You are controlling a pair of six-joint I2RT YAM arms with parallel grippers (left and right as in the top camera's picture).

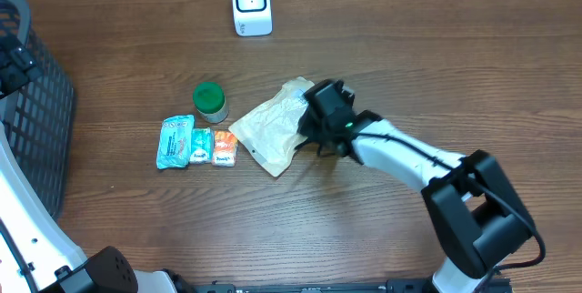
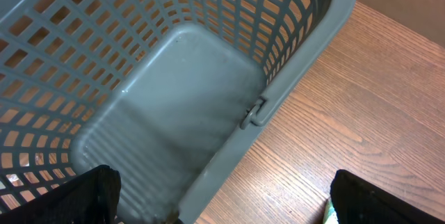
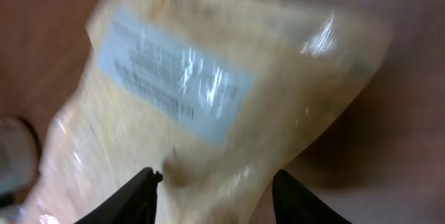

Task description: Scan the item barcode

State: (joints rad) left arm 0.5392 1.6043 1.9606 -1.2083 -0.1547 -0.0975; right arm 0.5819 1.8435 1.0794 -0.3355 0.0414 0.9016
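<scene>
The item is a beige plastic bag [image 1: 265,135] lying flat on the wooden table. In the right wrist view the bag [image 3: 229,133] fills the frame, blurred, with a pale blue printed label [image 3: 174,78] facing up. My right gripper [image 1: 316,132] is down at the bag's right end. Seen from its wrist camera, the right gripper [image 3: 215,179] straddles the bag's near edge, jaws partly apart and not clamped. A white scanner [image 1: 251,5] stands at the table's far edge. My left gripper [image 2: 222,182] hangs wide open over the basket rim, holding nothing.
A dark grey mesh basket [image 1: 45,102] sits at the far left, its rim [image 2: 299,57] under the left wrist. A green-lidded jar [image 1: 210,100] and three small snack packets [image 1: 195,143] lie just left of the bag.
</scene>
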